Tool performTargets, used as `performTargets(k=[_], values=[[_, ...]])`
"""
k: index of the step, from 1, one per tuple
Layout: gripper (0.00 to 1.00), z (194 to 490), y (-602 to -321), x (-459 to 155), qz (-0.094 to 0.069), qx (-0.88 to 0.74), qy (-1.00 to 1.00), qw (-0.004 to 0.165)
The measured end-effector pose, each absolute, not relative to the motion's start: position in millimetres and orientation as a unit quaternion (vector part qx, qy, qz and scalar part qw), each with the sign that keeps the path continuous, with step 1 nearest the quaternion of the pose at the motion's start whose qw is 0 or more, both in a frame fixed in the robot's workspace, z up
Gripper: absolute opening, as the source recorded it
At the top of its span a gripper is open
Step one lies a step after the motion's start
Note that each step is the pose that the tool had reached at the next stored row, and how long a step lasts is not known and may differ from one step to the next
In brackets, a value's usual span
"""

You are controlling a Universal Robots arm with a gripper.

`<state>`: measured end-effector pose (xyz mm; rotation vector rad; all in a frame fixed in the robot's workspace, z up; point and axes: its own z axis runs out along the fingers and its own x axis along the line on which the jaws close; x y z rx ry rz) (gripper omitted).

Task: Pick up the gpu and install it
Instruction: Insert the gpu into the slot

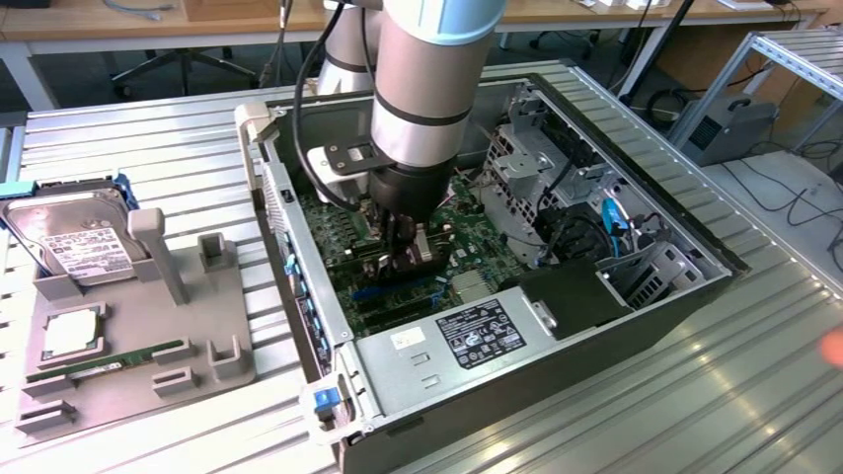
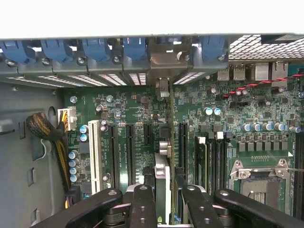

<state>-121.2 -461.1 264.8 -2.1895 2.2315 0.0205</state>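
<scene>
Black metal hand (image 2: 164, 199) is clenched on your thin dark gpu (image 2: 170, 142), held edge-on down among the long black slots of the green motherboard (image 2: 228, 118). Its silvery bracket end (image 2: 162, 64) sits at the rear slot row with blue clips (image 2: 135, 47). Around it, the open grey computer case (image 1: 435, 380) rests on the ribbed metal worktop (image 1: 737, 395).

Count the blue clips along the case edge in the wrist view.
5 clips. Four sit side by side on one side of the bracket of the gpu, the fifth on its other side. Another may be hidden behind the bracket.
</scene>
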Motion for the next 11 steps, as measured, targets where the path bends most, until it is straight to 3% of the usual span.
performTargets(k=[11], values=[[0.27, 264.0, -460.4, -118.9, 0.007, -0.704, 0.710, 0.008]])
